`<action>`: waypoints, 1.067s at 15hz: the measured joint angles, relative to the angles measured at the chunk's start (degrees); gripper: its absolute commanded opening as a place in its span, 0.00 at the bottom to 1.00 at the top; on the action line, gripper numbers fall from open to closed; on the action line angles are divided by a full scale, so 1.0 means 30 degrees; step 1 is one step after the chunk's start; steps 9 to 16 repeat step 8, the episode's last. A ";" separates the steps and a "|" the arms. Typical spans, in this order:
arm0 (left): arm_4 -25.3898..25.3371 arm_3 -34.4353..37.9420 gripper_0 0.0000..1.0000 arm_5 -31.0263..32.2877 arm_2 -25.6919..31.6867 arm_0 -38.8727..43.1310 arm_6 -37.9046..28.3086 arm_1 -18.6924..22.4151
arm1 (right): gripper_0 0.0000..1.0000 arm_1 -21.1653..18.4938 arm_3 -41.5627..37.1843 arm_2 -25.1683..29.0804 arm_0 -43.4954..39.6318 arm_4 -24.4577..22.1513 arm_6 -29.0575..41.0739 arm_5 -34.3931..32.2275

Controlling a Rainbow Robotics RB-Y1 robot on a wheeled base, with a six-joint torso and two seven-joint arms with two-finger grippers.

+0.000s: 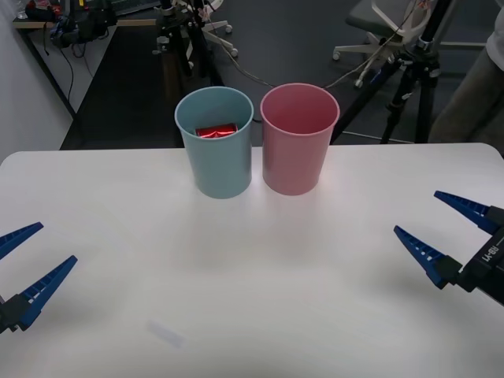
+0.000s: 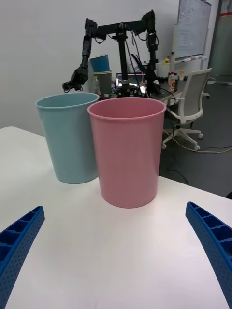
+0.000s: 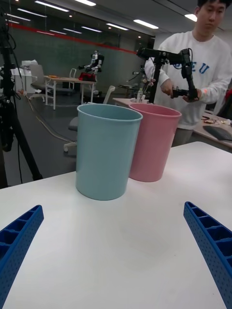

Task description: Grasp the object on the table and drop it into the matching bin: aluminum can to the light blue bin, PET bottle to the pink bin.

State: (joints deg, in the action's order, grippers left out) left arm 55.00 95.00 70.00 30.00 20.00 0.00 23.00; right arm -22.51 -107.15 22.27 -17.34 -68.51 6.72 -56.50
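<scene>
The aluminum can [image 1: 216,131] is seen lying inside the light blue bin [image 1: 214,163], its red side visible below the rim in the front view — nothing of it touches the desk [image 1: 252,268]. The light blue bin stands upright at the far edge of the desk, and the pink bin [image 1: 298,157] stands upright just beside it, the two rims close together or touching; which cannot be told.

Both bins are placed well ahead of the jaws of either arm. The left gripper [image 1: 27,260] is held well above the near left part of the desk, well apart from the bins, with the light blue bin [image 3: 107,149] the nearer of the two to it and the pink bin [image 3: 154,142] behind that one. Its jaws are spread wide and nothing is held between them.

The right gripper [image 1: 442,230] is held over the near right part of the desk, likewise well apart from the bins — the pink bin [image 2: 128,149] is the nearer to it, with the light blue bin [image 2: 67,137] partly behind. Its jaws are also spread wide, with nothing gripped.
</scene>
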 measured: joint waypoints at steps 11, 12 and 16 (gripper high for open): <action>0.0000 0.0000 1.00 0.0000 0.0000 0.0000 0.0000 0.0000 | 1.00 0.0001 0.0001 0.0748 -0.1597 0.1568 -0.0135 -0.0006; 0.0000 0.0000 1.00 0.0000 0.0000 0.0000 0.0000 0.0000 | 1.00 0.0001 0.0001 0.0748 -0.1597 0.1568 -0.0135 -0.0006; 0.0000 0.0000 1.00 0.0000 0.0000 0.0000 0.0000 0.0000 | 1.00 0.0001 0.0001 0.0748 -0.1597 0.1568 -0.0135 -0.0006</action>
